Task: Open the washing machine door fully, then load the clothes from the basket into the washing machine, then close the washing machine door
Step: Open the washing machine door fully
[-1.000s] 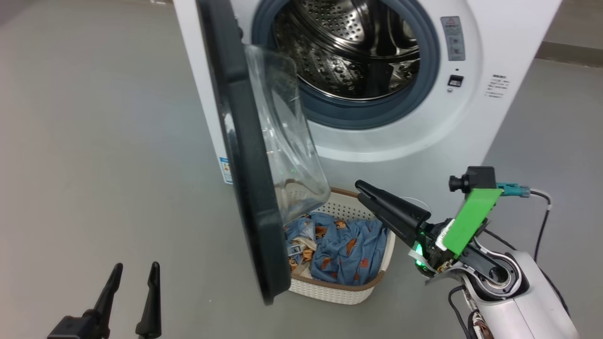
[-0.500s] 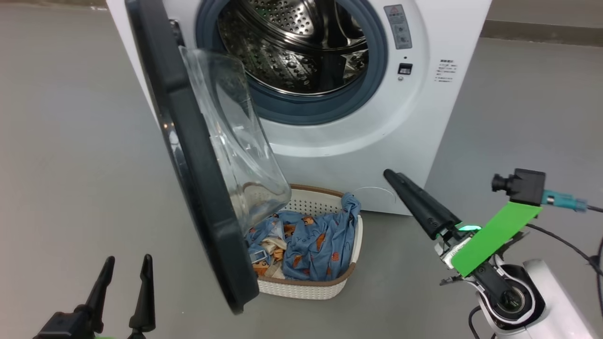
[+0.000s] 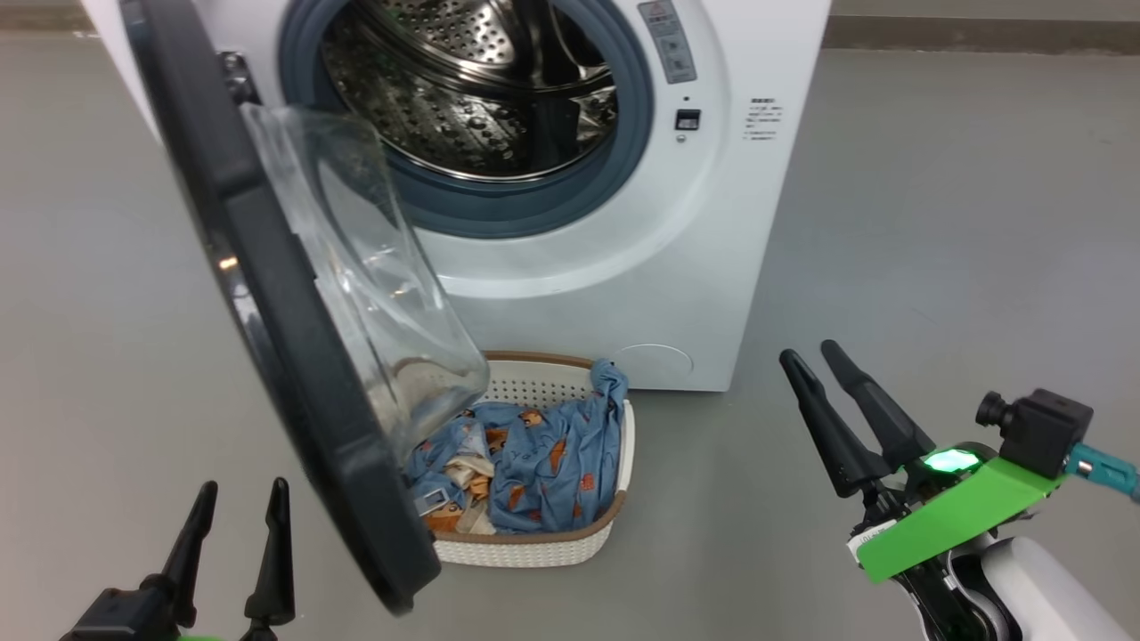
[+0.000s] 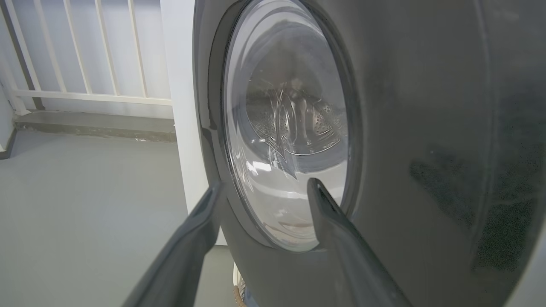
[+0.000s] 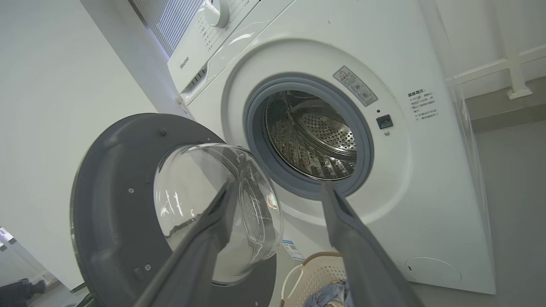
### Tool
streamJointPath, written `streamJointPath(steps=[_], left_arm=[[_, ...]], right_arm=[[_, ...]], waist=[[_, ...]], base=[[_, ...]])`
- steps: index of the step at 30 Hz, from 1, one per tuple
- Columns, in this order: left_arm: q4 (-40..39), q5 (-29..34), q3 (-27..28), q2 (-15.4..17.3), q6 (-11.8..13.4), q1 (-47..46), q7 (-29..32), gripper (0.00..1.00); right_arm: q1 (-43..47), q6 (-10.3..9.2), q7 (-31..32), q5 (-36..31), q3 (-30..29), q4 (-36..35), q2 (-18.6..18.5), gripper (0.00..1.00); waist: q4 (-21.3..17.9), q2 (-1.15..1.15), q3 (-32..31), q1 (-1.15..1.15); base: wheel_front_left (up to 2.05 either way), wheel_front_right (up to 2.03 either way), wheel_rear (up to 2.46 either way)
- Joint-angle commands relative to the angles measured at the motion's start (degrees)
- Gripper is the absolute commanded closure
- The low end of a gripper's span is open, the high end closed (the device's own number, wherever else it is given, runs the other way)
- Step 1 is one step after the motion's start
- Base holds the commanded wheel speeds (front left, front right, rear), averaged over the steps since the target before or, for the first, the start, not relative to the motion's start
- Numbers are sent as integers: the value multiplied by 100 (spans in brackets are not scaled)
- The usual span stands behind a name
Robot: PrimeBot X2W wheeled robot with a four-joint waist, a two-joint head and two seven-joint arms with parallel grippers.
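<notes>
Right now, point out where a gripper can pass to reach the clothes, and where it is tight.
Free: bare floor between the basket and the right gripper; the clothes lie open from that side. Free too: floor left of the washing machine door, around the left gripper. Tight: the basket's left end, crowded by the door's glass bowl.

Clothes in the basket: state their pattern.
The clothes are light blue with orange-brown figures; head view shows best.

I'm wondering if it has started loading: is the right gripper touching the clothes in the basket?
Apart. In the head view, grey floor shows between the open right gripper and the clothes in the basket.
</notes>
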Motion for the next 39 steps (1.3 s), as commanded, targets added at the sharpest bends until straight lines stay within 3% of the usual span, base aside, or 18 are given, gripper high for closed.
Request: streamJointPath(steps=[1,9,14,20,28,39], left_arm=[[-164,86,215,87,-19,-188,-29,0],[-170,66,193,76,-19,-169,-29,0],[-178,52,226,77,-19,-132,-29,0],[-252,60,318,47,-19,27,-29,0],[-252,78,293,34,-19,56,-29,0],[-222,58,209,26,-19,12,-29,0]], right_arm=[[46,57,-143,-164,87,-81,-54,0],[398,57,-426,-1621,-599,443,162,0],[691,57,-433,-2591,-1038,375,466,0],[843,57,-435,-3204,-1527,395,780,0],[823,57,-435,-3545,-1773,349,1039,0],[795,57,-435,-3573,-1653,386,1002,0]], waist=[[-93,0,14,1],[-218,0,46,1],[-298,0,59,1],[-410,0,61,1],[-435,0,45,1],[-345,0,-19,1]], base=[[0,0,0],[0,0,0],[0,0,0],[0,0,0],[0,0,0],[0,0,0]])
